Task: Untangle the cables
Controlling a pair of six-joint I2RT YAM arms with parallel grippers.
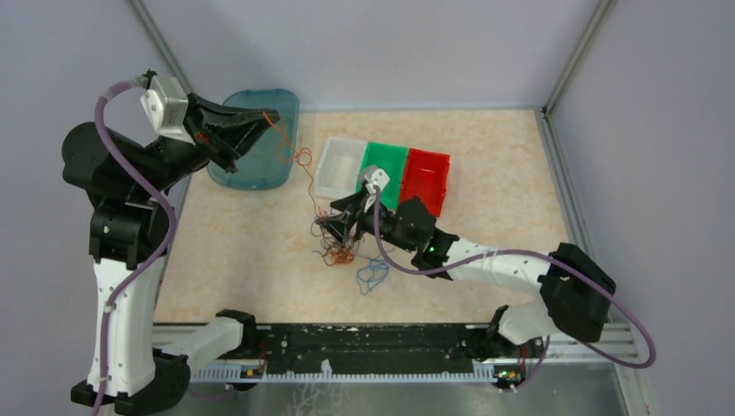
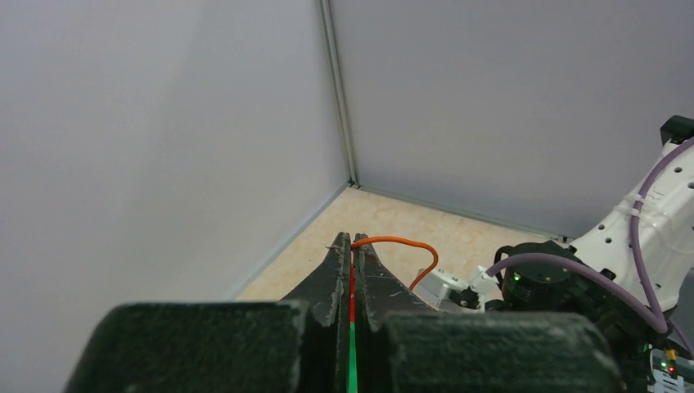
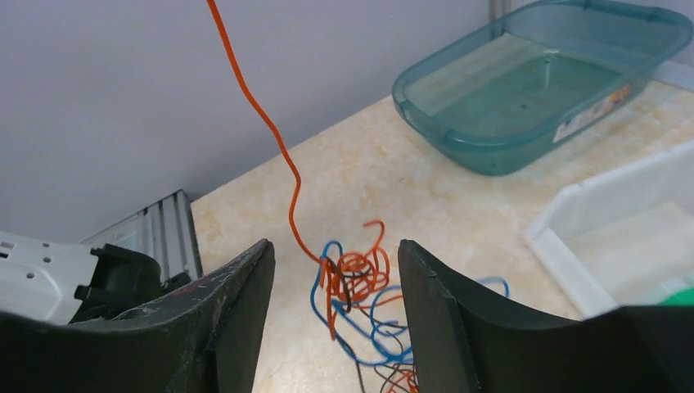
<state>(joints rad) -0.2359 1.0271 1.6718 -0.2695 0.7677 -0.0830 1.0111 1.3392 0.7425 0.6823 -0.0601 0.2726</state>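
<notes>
Left of the white bin (image 1: 340, 165), by the tub (image 1: 251, 147), an orange cable (image 3: 245, 92) is pinched in the left gripper (image 1: 274, 114); the right gripper (image 3: 335, 250) is seen with jaws spread over the tangle (image 1: 341, 251) before that bin.

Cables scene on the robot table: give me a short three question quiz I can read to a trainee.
1. True or false: the left tool is shut on the orange cable.
2. The right tool, jaws open, is poised over: A the teal tub, B the cable tangle, C the red bin.
3. What colour is the middle bin in the row of three?
Key: 1 true; 2 B; 3 green.
</notes>
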